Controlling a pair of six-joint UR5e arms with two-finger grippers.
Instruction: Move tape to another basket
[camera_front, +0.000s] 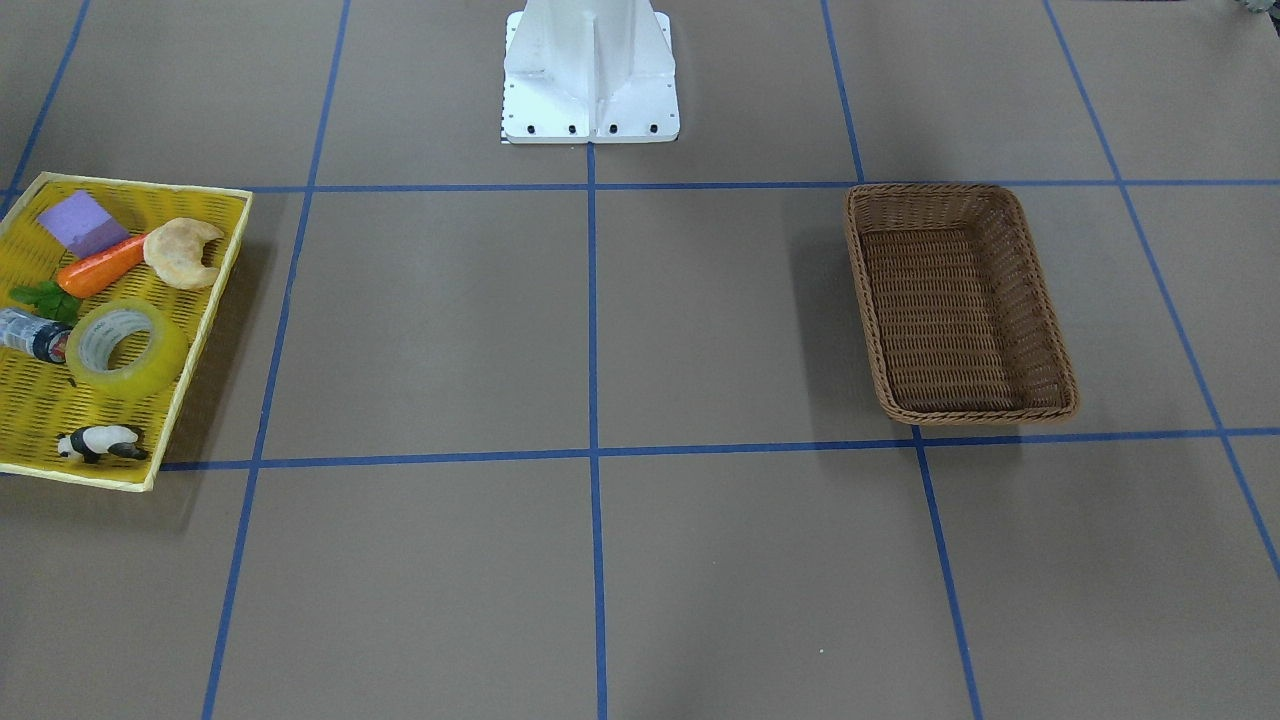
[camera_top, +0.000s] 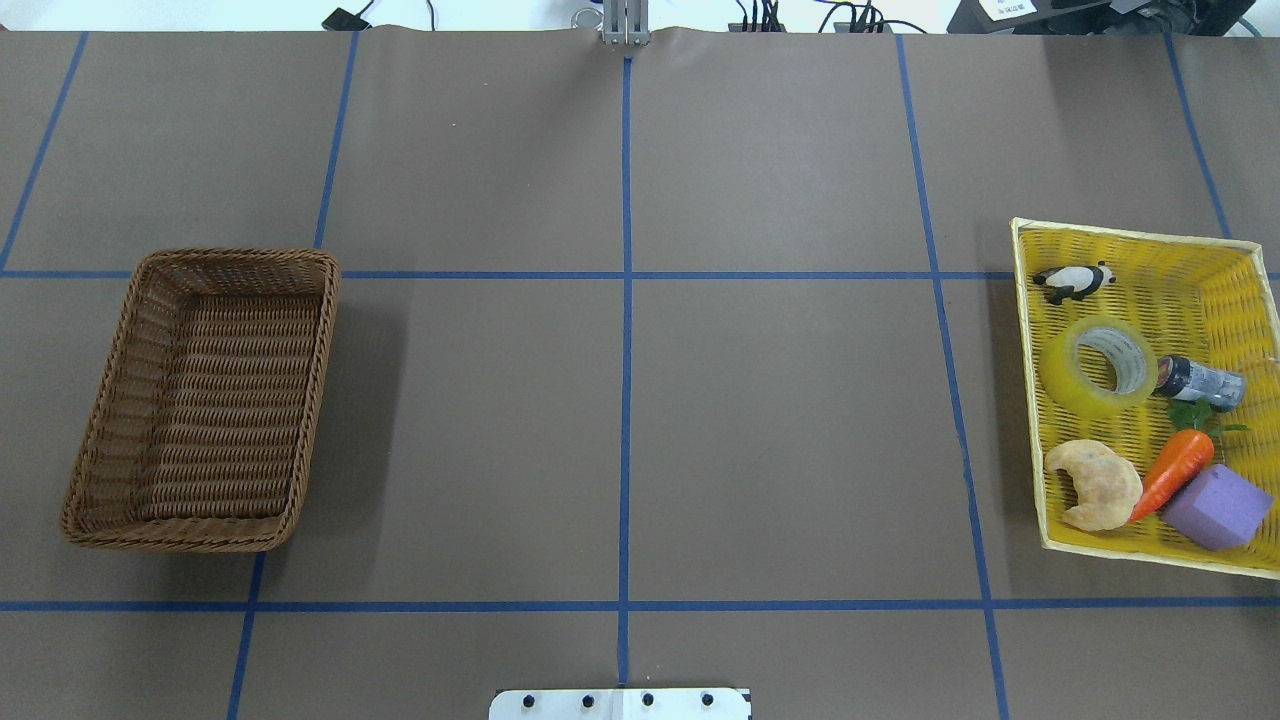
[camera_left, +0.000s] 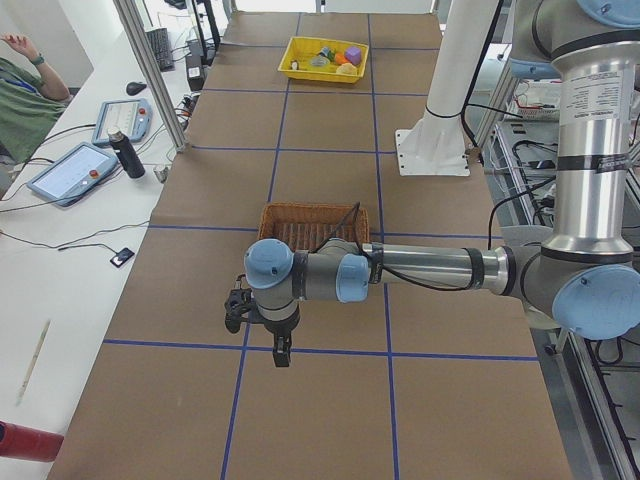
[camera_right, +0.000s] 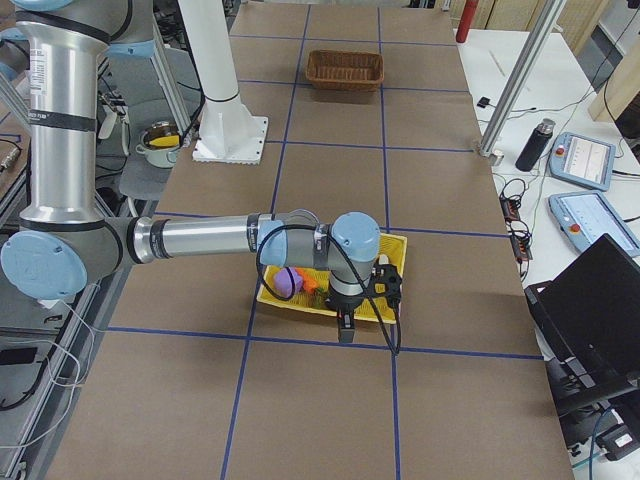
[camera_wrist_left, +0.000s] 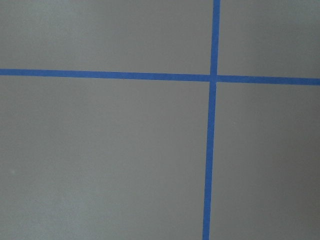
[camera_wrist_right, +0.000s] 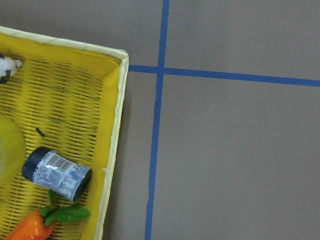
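The tape (camera_front: 152, 373), a yellow translucent roll with a pale core, lies in the yellow mesh tray (camera_front: 212, 300) next to a small bottle (camera_front: 32, 335). It also shows in the overhead view (camera_top: 1066, 386) and at the left edge of the right wrist view (camera_wrist_right: 7, 150). The brown wicker basket (camera_front: 962, 412) (camera_top: 322, 380) stands empty on the far side of the table. The left gripper (camera_left: 282, 352) hangs over bare table near the basket (camera_left: 310, 212). The right gripper (camera_right: 345, 325) hangs at the tray's (camera_right: 300, 301) edge. I cannot tell whether either gripper is open or shut.
The tray also holds a toy panda (camera_top: 1073, 281), a carrot (camera_top: 1172, 470), a croissant (camera_top: 1095, 483) and a purple block (camera_top: 1216, 507). The white robot base (camera_front: 590, 75) stands midway along the table's edge. Blue tape lines grid the brown table. Tablets and a bottle lie on side tables.
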